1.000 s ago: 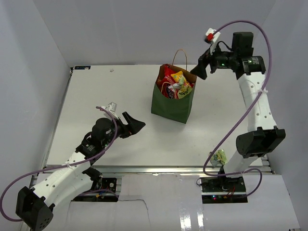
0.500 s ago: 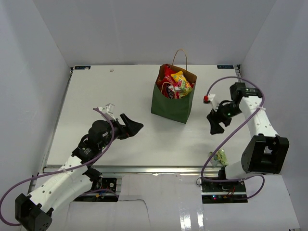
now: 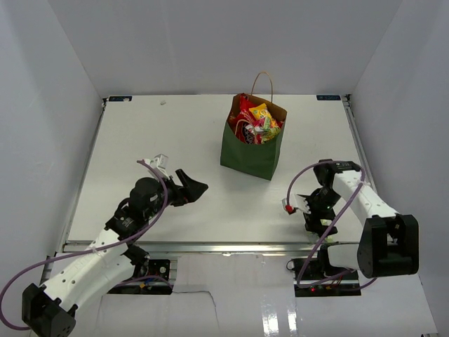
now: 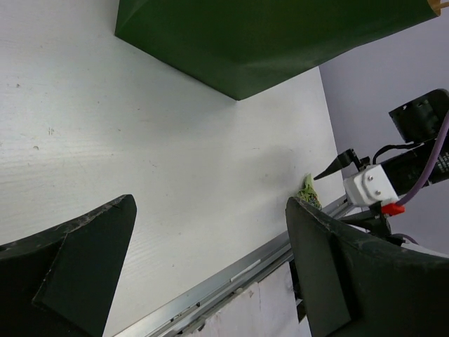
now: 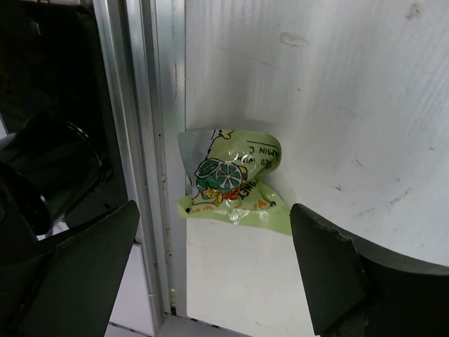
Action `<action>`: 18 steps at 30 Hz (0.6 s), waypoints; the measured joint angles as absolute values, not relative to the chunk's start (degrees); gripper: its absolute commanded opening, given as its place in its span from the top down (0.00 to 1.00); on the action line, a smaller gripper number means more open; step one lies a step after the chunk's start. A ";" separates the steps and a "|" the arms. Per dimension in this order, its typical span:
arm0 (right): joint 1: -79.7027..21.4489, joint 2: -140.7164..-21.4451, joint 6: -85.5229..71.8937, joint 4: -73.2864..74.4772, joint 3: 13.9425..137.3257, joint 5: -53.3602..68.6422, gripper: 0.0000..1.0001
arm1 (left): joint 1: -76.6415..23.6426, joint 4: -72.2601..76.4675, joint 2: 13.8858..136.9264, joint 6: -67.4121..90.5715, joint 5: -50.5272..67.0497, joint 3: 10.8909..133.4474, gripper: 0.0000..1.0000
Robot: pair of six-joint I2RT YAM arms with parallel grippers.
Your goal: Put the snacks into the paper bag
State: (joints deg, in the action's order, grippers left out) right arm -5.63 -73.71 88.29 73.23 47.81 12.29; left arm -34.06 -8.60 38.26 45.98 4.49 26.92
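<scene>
Crinkly light-green wrapper: at white worktop edge, below right tool, spread, empty. Dark green paper bag: upright. Left tool: spread, empty.

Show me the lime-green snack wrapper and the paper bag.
lime-green snack wrapper point(image 5: 230, 181), right wrist view, its crumpled printed middle.
paper bag point(image 3: 249, 151), top external view, its dark green front wall.

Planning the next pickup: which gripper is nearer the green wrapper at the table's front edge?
Right. The right gripper hangs open directly over the green wrapper; the left gripper is far off across the table.
</scene>
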 measured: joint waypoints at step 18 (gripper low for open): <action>-13.61 -70.57 85.43 52.42 34.63 5.63 0.41 | -34.06 -9.50 37.06 46.41 3.60 26.59 0.02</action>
State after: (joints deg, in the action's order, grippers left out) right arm -13.61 -70.57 85.43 52.42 34.63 5.63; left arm -34.06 -9.50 37.06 46.41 3.60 26.59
